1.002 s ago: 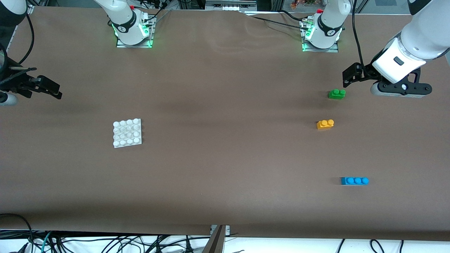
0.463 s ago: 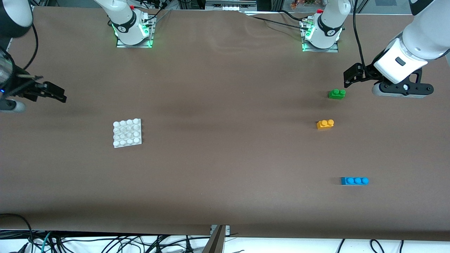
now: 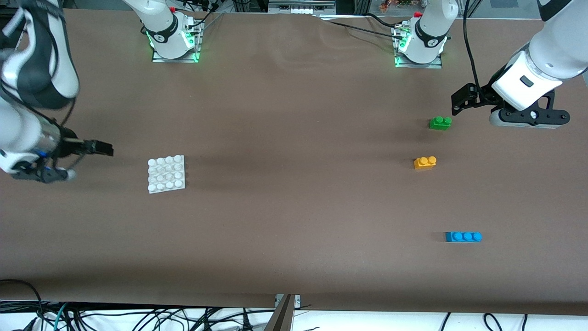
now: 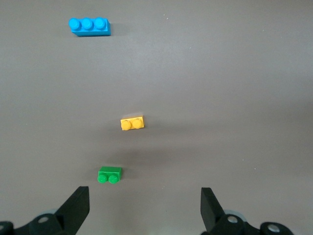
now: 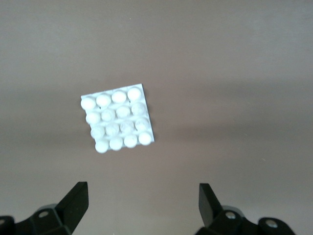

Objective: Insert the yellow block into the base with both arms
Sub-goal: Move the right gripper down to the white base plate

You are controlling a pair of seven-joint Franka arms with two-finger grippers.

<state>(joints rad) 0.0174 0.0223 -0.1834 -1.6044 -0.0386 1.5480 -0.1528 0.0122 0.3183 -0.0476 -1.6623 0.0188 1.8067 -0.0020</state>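
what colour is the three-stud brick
The long plastic three-stud brick is bright blue, clearest in the left wrist view.

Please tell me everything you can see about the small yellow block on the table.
The small orange-yellow plastic toy brick has two round studs on top. It sits flat, studs up, on the brown table toward the left arm's end, between the green and blue bricks. Only the table touches it; no fingers hold it.

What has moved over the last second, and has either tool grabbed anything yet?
The right tool swung in toward the base, open and empty. The left tool barely shifted, open above the green brick. Nothing grabbed; base, yellow block and blue brick unmoved.
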